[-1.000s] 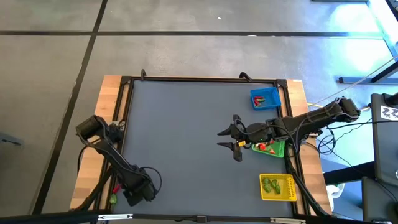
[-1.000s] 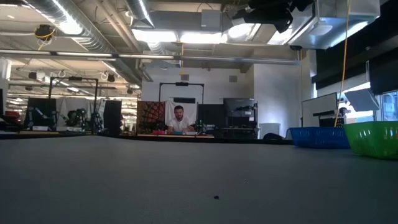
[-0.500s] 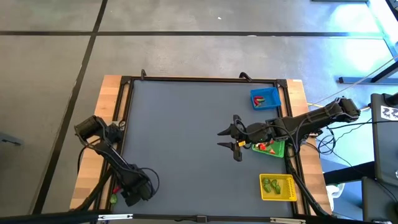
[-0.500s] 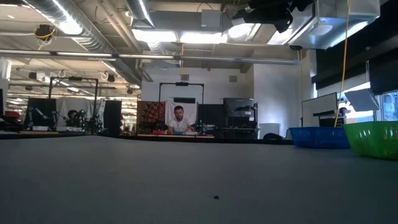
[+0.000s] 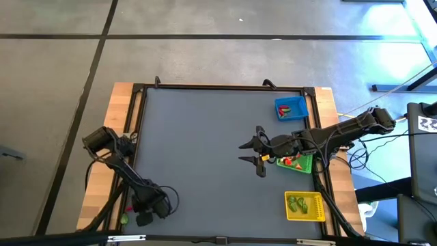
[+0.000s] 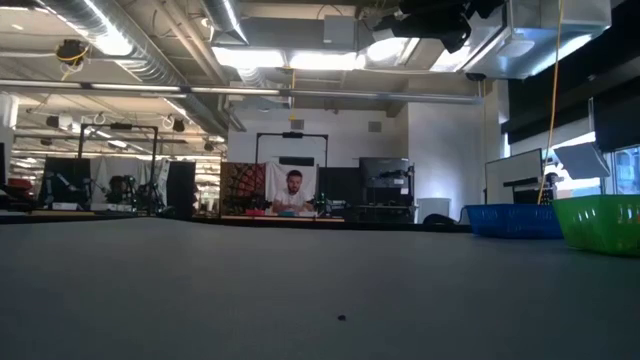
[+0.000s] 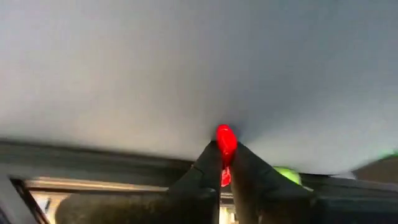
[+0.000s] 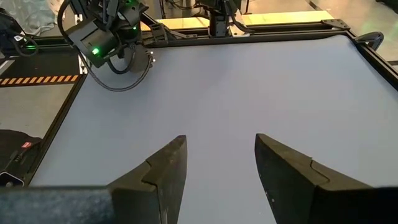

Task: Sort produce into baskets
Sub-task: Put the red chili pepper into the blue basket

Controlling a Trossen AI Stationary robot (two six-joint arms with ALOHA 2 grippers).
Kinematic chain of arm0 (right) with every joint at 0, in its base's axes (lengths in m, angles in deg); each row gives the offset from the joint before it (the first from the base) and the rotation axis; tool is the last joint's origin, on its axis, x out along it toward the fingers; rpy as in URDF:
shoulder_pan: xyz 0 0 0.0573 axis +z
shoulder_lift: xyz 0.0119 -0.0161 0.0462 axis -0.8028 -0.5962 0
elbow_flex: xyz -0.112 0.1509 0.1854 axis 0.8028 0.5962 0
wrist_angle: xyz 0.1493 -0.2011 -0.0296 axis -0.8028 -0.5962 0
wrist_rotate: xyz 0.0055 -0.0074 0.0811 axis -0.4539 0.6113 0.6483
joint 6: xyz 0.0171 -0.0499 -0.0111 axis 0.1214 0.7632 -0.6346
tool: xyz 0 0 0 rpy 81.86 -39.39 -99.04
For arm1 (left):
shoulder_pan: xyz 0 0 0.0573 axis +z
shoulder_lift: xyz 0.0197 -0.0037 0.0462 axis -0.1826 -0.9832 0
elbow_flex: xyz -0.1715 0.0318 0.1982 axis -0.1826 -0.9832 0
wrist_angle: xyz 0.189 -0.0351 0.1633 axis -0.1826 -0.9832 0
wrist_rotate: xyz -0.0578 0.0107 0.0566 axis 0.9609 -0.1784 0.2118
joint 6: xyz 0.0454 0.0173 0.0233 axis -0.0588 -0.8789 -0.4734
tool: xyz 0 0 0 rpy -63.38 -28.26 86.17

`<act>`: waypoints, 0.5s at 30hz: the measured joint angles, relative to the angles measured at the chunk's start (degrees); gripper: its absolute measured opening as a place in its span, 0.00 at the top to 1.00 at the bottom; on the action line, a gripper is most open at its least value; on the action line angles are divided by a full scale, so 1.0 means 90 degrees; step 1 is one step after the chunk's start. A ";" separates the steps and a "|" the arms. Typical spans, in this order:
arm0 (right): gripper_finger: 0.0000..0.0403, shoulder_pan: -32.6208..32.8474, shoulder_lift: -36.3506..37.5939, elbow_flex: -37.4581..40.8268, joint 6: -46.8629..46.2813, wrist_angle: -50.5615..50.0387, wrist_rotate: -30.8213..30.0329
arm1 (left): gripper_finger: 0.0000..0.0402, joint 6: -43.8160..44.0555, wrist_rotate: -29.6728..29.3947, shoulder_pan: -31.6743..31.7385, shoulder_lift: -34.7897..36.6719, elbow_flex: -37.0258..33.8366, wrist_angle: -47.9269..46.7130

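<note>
At the table's near left corner my left gripper is shut on a small red produce piece, close to the dark frame rail. A green produce piece lies just beside it. My right gripper hangs open over the mat's right half, touching nothing. The blue basket, green basket and yellow basket stand along the right side, each with a few pieces inside. The right arm covers part of the green basket. My left gripper pinches the red piece between its two fingertips. The piece's rounded end sticks out past the tips. The fingers slant downward. Whether the piece rests on the surface or is lifted clear, I cannot tell.
The grey mat is framed by a dark rail, with wooden strips outside it. The low view shows the blue basket and green basket at the right, and a person beyond the table.
My left gripper has rolled a little and sunk slightly at the near left corner; its dark head still shows about as close to the table's near edge.
</note>
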 joint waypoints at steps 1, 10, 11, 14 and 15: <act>0.53 0.0000 0.0000 0.0000 0.0000 0.0000 0.0000 | 0.97 -0.0195 -0.0041 0.0085 0.0031 0.0067 -0.0016; 0.53 0.0001 0.0002 0.0000 -0.0016 -0.0350 0.0005 | 0.92 -0.1521 -0.1090 0.1154 0.1032 0.1088 -0.0755; 0.53 0.0001 0.0002 0.0000 -0.0069 -0.0392 0.0003 | 0.92 -0.1614 -0.1329 0.1305 0.1161 0.1162 -0.0757; 0.53 0.0000 0.0002 0.0000 -0.0298 -0.0398 0.0005 | 0.92 -0.1970 -0.2272 0.1727 0.1489 0.1327 -0.0701; 0.53 0.0000 0.0002 0.0000 -0.0340 -0.0398 0.0001 | 0.92 -0.2171 -0.2614 0.1864 0.1591 0.1375 -0.0667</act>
